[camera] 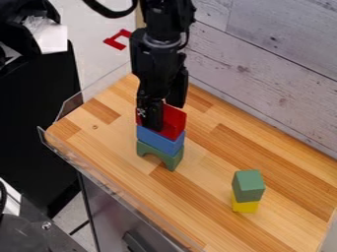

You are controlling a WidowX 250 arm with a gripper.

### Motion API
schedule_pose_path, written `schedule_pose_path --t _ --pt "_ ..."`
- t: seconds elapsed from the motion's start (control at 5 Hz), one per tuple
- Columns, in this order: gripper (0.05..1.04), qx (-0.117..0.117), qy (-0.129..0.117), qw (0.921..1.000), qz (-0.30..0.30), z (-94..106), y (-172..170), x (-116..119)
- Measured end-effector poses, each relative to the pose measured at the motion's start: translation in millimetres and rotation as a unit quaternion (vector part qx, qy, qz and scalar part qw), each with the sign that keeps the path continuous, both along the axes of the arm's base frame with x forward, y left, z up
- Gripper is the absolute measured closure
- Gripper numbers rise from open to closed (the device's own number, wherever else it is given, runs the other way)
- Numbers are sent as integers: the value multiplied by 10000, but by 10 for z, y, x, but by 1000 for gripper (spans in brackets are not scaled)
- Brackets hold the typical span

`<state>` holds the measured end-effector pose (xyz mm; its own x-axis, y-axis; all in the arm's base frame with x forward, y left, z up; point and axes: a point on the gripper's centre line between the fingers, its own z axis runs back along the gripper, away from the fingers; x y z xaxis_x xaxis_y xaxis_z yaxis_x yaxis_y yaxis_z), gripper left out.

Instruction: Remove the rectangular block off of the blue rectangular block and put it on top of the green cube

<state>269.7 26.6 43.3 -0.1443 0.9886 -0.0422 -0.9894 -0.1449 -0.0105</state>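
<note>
Wood top (211, 160): red blk (175, 122) atop blue blk (160, 141), long axis upper-L to lower-R; claw (160, 115) state, can't tell

Pale wood-plank wall (270, 64), striped wooden tabletop (197, 202), clear raised edging (109, 183), light grey floor (89, 37)

Stack (160, 141) left, cube (248, 186) right — on block (245, 205)

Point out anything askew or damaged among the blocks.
Nothing stands out: the red block is on the blue block above the green arch, and the green cube sits upright on the yellow block.
</note>
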Motion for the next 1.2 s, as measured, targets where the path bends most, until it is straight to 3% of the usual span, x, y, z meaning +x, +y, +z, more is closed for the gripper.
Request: schedule_pose_path --t 0.2,0.4,0.8,1.2 --pt "388 93 177 9998 8 -72 34 -20" --pt "497 44 15 10000 33 -77 22 -11" --pt "498 -29 -61 9995 -323 -45 10 -10" --pt "498 53 -288 9903 -1356 164 -233 132"
